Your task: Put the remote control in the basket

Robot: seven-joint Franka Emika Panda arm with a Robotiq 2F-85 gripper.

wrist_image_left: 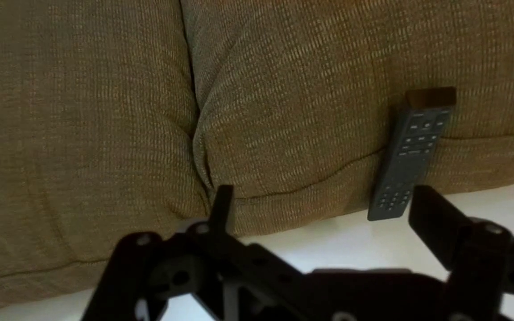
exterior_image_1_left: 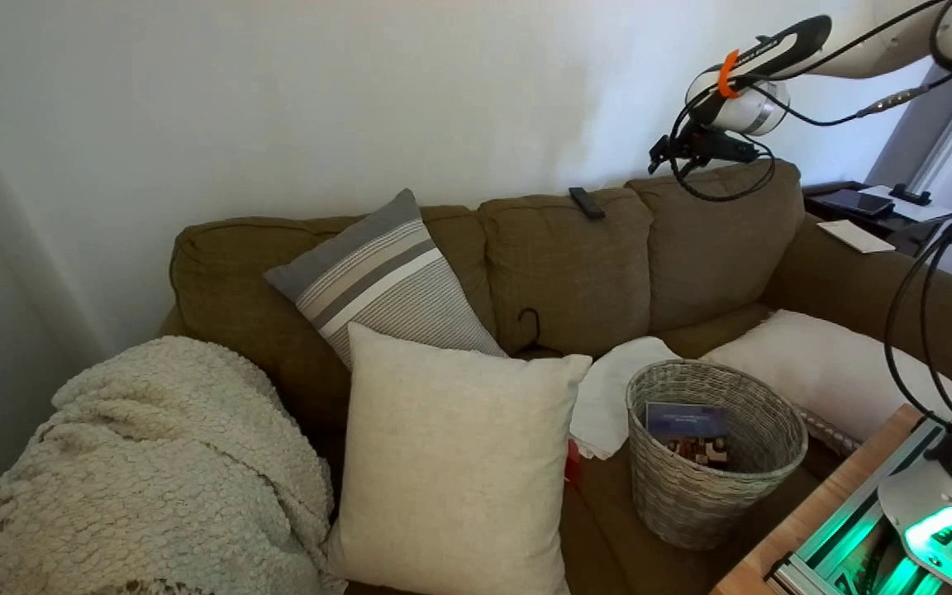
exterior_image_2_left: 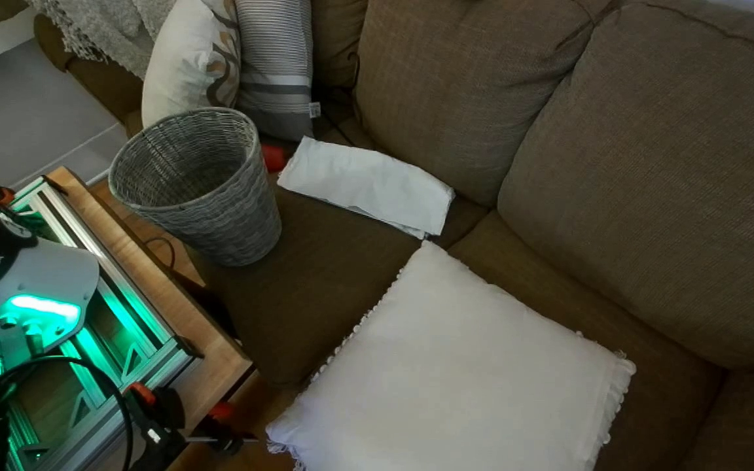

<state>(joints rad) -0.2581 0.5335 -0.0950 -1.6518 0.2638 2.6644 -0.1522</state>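
The remote control [exterior_image_1_left: 586,203] is a dark slim bar lying across the top of the sofa's middle back cushion. In the wrist view the remote [wrist_image_left: 411,151] lies buttons up, its lower end reaching past the cushion edge, close to the right finger. My gripper [exterior_image_1_left: 668,168] is above the sofa back, to the right of the remote in an exterior view. In the wrist view the gripper [wrist_image_left: 324,196] is open, with nothing between its fingers. The grey-tan wicker basket [exterior_image_1_left: 674,500] stands upright on the seat; it also shows in an exterior view [exterior_image_2_left: 236,226]. The remote is out of view there.
A blue printed item [exterior_image_1_left: 685,420] lies inside the basket. A cream pillow [exterior_image_1_left: 459,463], a striped pillow [exterior_image_1_left: 393,281], a white cloth [exterior_image_2_left: 370,183] and a white fringed pillow [exterior_image_2_left: 462,373] lie on the sofa. The wall [exterior_image_1_left: 443,99] rises right behind the sofa back.
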